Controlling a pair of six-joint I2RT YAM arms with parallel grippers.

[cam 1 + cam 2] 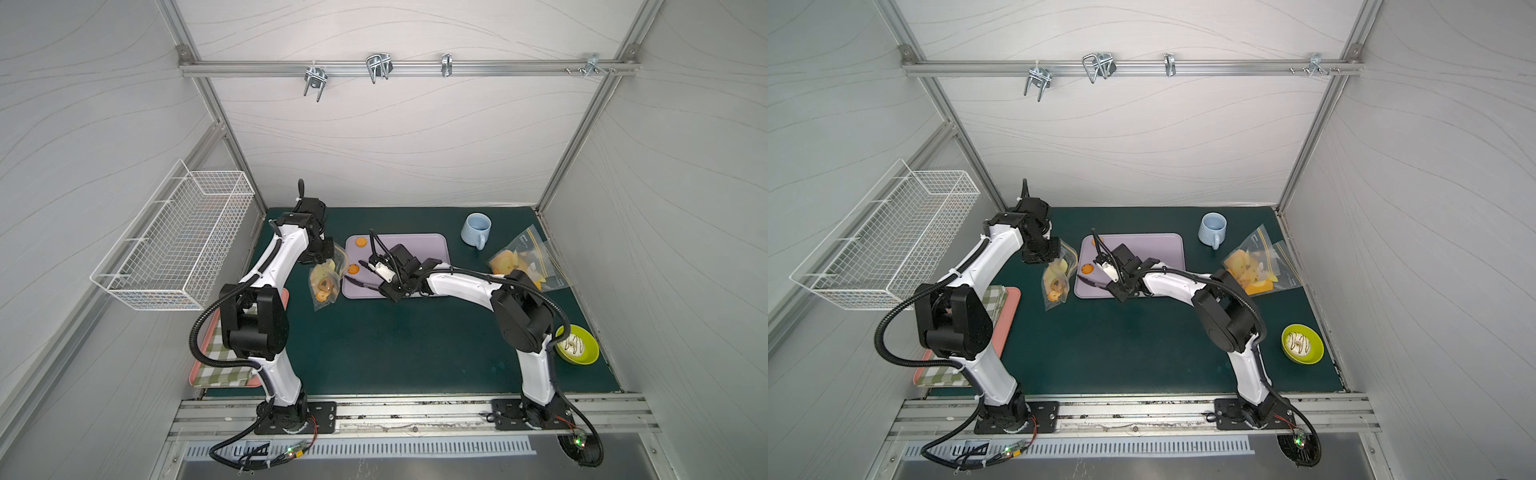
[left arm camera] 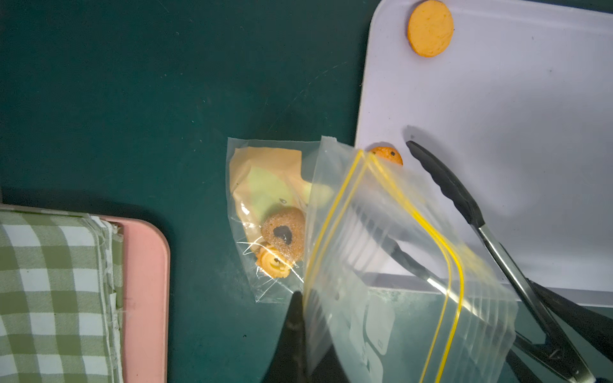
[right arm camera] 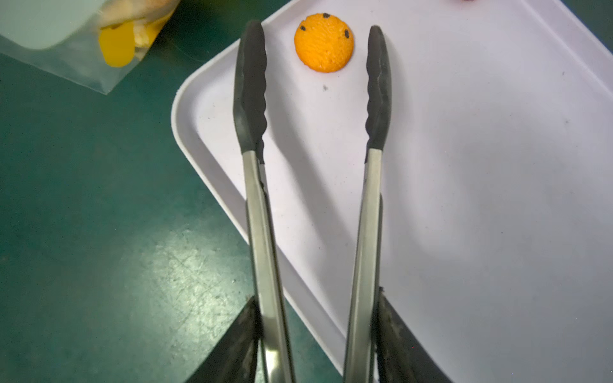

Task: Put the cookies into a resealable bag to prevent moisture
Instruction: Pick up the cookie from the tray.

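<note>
Right gripper: stretched left over tray, clamps tongs, tips spread either side of one cookie. Left gripper: bent down, pinches bag mouth; more cookies inside.

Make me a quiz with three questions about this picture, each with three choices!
1. Where is the dotted orange cookie?
A. in the wire basket
B. on the purple tray
C. in the green bowl

2. What colour is the mug?
A. red
B. black
C. light blue

3. How are the tongs in the right hand?
A. open
B. squeezed shut on a cookie
C. let go, lying flat

Answers:
1 B: it lies flat on the tray, near the edge.
2 C: it looks pale blue in both top views.
3 A: the tips stand apart, with the cookie between them.
</note>
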